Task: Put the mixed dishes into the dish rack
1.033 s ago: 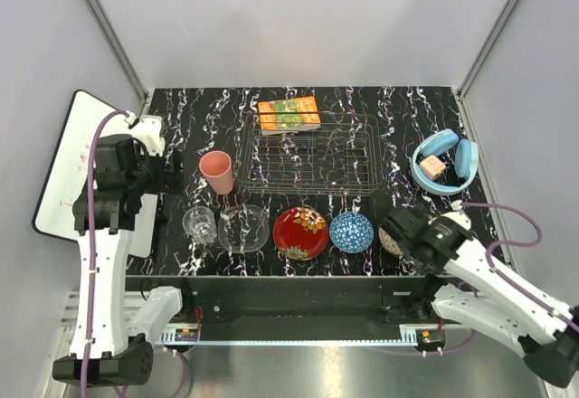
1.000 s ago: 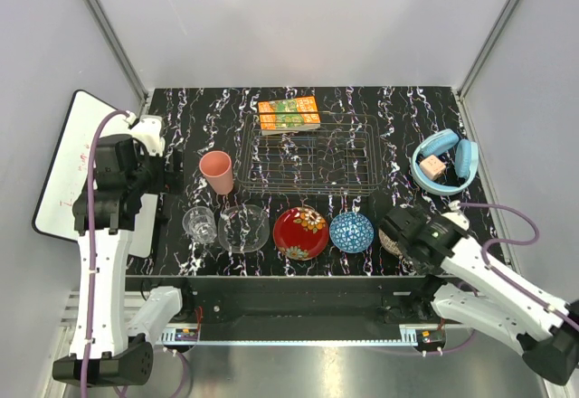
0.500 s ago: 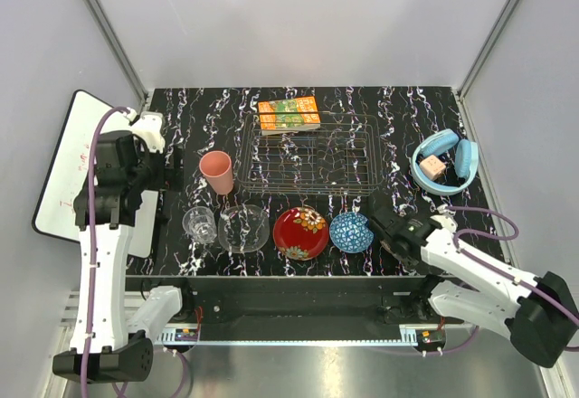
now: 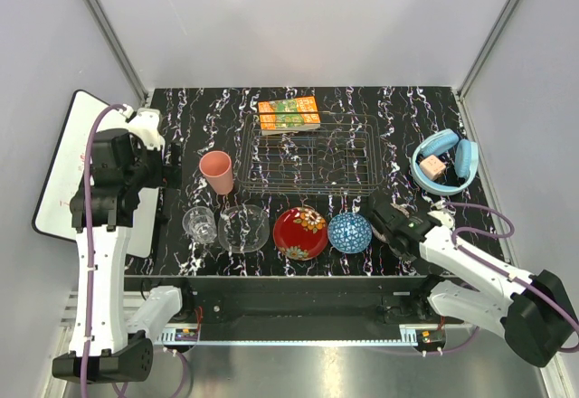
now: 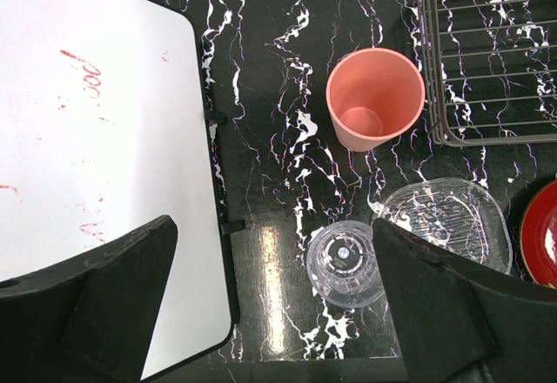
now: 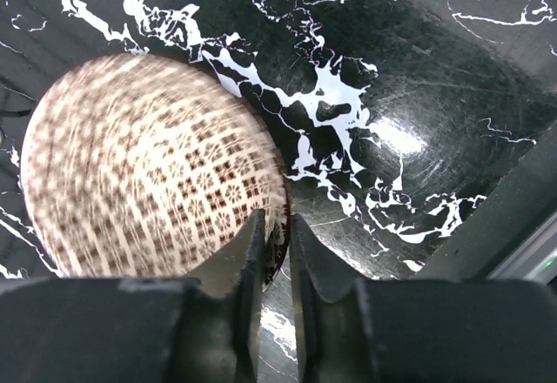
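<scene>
My right gripper (image 6: 277, 228) is shut on the rim of the brownish patterned bowl (image 6: 148, 165), one finger inside and one outside. In the top view that gripper (image 4: 382, 220) covers the bowl, just right of the blue patterned bowl (image 4: 350, 232). The red floral plate (image 4: 300, 232), clear glass bowl (image 4: 242, 228) and clear drinking glass (image 4: 199, 224) stand along the front left. The wire dish rack (image 4: 312, 158) sits behind them, with the salmon-pink cup beside its left end. My left gripper (image 5: 274, 226) hangs open high above the glass (image 5: 345, 263) and cup (image 5: 374, 97).
An orange-green carton (image 4: 289, 114) lies on the rack's far edge. Blue headphones (image 4: 444, 163) rest at the right. A whiteboard (image 4: 68, 163) leans off the table's left side. The table's front edge runs close below the row of dishes.
My right arm swung left and lowered onto the brownish bowl, and its jaws closed from wide open onto the rim. The left arm barely moved.
</scene>
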Tool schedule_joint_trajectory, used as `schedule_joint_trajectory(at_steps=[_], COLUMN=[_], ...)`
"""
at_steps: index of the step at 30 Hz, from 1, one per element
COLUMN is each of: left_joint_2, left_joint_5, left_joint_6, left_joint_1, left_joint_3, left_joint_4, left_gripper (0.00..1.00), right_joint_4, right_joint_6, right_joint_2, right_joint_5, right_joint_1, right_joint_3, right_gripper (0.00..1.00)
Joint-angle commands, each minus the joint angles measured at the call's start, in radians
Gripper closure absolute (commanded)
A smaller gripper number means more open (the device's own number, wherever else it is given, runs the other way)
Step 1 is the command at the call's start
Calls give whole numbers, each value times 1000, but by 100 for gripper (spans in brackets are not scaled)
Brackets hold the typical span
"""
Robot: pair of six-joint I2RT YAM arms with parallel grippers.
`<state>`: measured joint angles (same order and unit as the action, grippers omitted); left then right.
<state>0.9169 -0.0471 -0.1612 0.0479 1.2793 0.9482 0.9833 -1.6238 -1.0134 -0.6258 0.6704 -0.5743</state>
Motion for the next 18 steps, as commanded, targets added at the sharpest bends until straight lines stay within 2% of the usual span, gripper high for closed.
schedule_joint_trajectory(at_steps=[1,2,3,4,8,18], left_joint_2=[-21,-26,-29,-29,-36,-38], left_joint_5=[15,16,18,19,15,9], left_joint_6=[-23,-26,-27,-28,-29,-23], left_joint_1=[7,7,7,7,9,7], left_joint_3=[46,45,45,42,31,31], left_joint_4=[-43,-43,-43,-43,-45,-45], left_gripper=[1,1,1,1,1,1], right_joint_4=[-18,-17,-15,-17,11,78], right_joint_6=[27,31,42,53,117,349], right_joint_2=[6,7,10,13,33,76], right_joint_5=[-5,-2,-2,-5,-51,-293], right_joint_1=[-8,-8,-8,-8,-8,-8], right_joint_3=[-6,-9,-10,-13,-77,-295], right_gripper=[82,85,96,100,100,100])
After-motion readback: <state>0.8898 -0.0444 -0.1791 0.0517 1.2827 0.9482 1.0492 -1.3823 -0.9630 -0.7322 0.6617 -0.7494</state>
